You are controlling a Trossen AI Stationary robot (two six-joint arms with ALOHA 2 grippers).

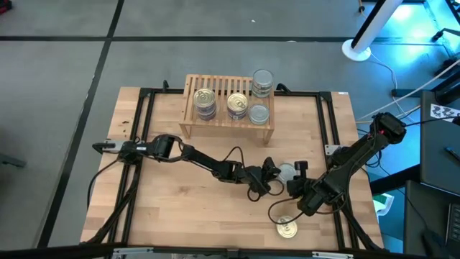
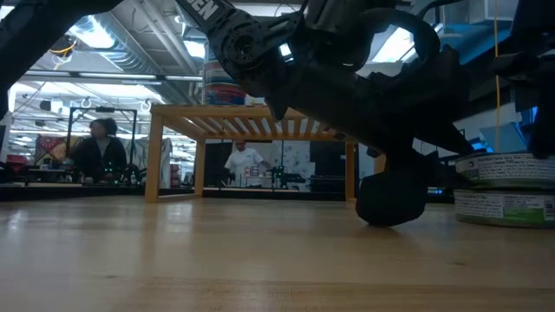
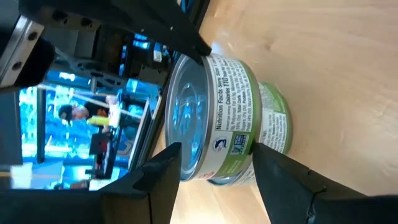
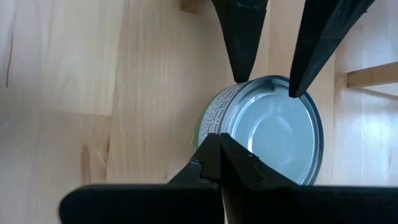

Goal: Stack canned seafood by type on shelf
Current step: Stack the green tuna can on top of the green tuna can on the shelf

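Two green-label tins with silver lids stand stacked on the table, upper tin on lower tin. My left gripper reaches in from the table's left, open, rolled so that one fingertip is beside the upper tin's lid and the other at the seam between the tins. My right gripper is shut, slanting down from the near right, its tip at the upper tin's rim. The shelf at the far side carries gold-lid tins and silver-lid tins. My left gripper's fingertips stand at the upper tin's lid edge and at its bottom edge; I cannot tell whether they touch it. My right gripper's shut tip lies at the upper tin's lid rim, coming from above at a slant; whether it touches cannot be told.
A gold-lid tin stands alone near the table's near edge. Black frame rails and cables run over the table's left and right parts. Beyond the table, under the shelf, people are in the room.
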